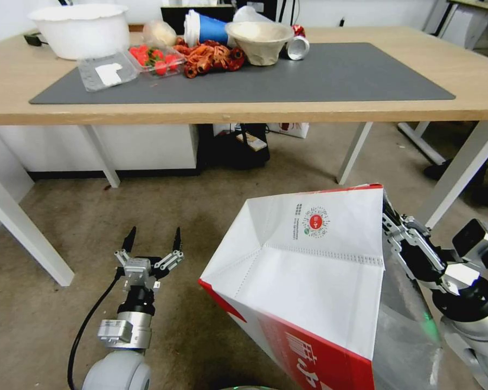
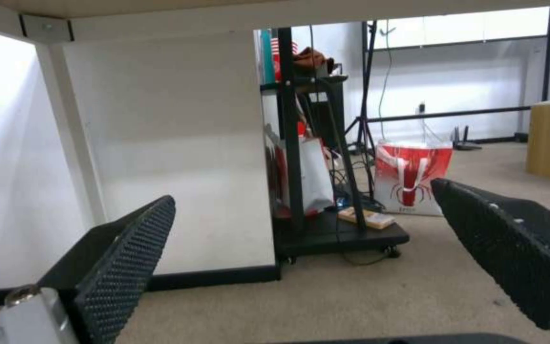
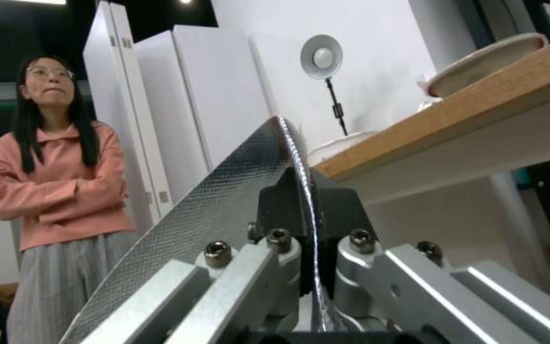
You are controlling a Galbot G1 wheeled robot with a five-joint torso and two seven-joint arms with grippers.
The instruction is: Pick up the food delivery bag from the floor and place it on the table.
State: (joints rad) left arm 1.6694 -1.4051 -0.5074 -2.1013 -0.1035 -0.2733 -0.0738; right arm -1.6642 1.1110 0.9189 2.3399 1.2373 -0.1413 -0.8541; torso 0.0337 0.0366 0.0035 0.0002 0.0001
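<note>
Currently right gripper (image 1: 389,226) is clamped on the food delivery bag (image 1: 309,271) rim (foil edge pinched between its fingers), bag tilted near-right, short of the table (image 1: 255,111); left gripper (image 1: 153,241) idles spread-open, near-left.

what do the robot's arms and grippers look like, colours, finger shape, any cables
Both arms are silver-grey metal with rounded white joints. The left gripper has two slim black fingers with dimpled rubber pads on a bolted aluminium linkage, and a black cable loops beside its wrist. The right gripper has the same silver linkage and a black wrist block.
</note>
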